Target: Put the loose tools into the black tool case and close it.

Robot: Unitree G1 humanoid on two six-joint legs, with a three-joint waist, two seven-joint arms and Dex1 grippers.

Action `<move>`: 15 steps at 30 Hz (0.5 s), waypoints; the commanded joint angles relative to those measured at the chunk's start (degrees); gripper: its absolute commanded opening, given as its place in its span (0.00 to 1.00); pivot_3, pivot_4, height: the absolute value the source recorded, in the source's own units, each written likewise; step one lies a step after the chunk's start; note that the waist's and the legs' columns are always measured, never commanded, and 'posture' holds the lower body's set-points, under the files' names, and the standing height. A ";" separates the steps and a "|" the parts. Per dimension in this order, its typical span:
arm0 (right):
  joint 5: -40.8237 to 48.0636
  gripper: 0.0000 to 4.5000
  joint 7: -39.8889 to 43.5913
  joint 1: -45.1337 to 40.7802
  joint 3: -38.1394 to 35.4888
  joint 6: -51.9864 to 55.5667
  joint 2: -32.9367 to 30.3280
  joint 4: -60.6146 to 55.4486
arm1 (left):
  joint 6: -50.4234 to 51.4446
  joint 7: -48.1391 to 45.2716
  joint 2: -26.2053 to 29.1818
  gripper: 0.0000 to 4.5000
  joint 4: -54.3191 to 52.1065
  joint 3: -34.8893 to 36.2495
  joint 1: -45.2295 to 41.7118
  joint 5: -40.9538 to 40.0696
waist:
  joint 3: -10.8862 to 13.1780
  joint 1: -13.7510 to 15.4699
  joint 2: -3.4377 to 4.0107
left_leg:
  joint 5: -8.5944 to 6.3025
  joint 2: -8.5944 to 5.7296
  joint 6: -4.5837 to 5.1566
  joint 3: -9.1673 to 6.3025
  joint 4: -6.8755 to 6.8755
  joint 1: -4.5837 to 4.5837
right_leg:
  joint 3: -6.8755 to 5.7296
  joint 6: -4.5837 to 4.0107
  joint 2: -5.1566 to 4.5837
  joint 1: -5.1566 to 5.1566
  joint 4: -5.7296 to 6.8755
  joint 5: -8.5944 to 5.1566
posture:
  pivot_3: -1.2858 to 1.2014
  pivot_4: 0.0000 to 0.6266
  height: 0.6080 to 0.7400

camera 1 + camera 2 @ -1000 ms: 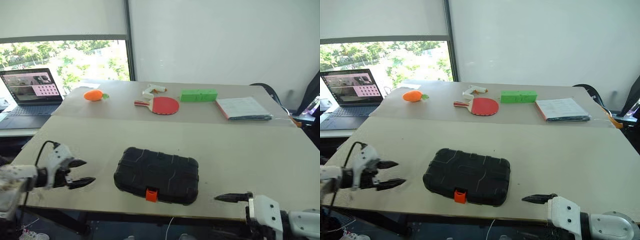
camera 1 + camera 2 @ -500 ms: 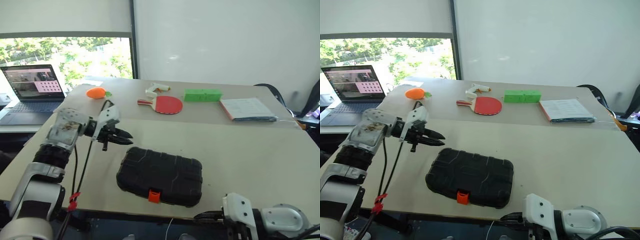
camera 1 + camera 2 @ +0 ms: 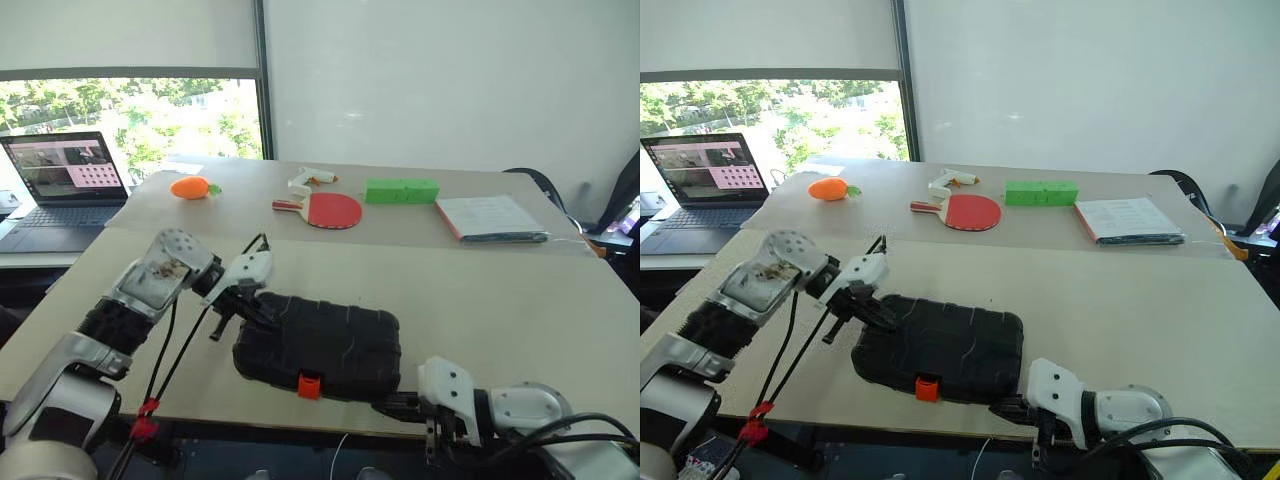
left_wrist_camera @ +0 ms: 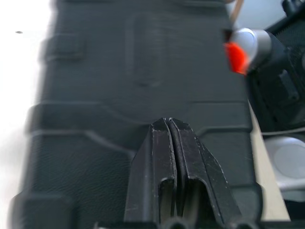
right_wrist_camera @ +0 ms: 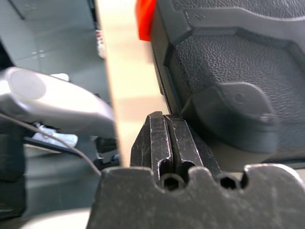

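Note:
The black tool case (image 3: 330,345) lies closed on the near table, its orange latch (image 3: 309,385) facing the front edge. My left gripper (image 3: 258,312) is shut, its tip over the case's left top surface; the left wrist view shows the closed fingers (image 4: 157,157) above the ribbed lid (image 4: 143,62). My right gripper (image 3: 388,405) is shut at the case's front right corner, low by the table edge; in the right wrist view its tip (image 5: 164,117) sits just beside the corner (image 5: 228,62), the latch (image 5: 144,19) beyond. The loose tools are out of view.
A laptop stands on a separate surface left of the far table; on the far table lie an orange toy carrot (image 3: 190,188), a glue gun (image 3: 305,180), a red paddle (image 3: 328,210), a green block (image 3: 400,190) and a stack of papers (image 3: 490,218). Bare tabletop lies to the case's right.
My left gripper swung right from the table's left edge to over the case and shut. My right gripper shut and moved left to the case's front right corner.

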 commanded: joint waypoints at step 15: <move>6.44 0.00 1.70 1.33 -1.50 4.07 1.62 -4.31 | -6.94 2.96 -6.33 0.03 2.39 0.11 5.35 10.50 | -0.38 0.86 0.42 | -0.03 -0.02 0.03 0.00 0.15 0.57 | -0.01 0.41 -0.02 0.74 -0.09 -0.19 | 0.52 0.24 0.99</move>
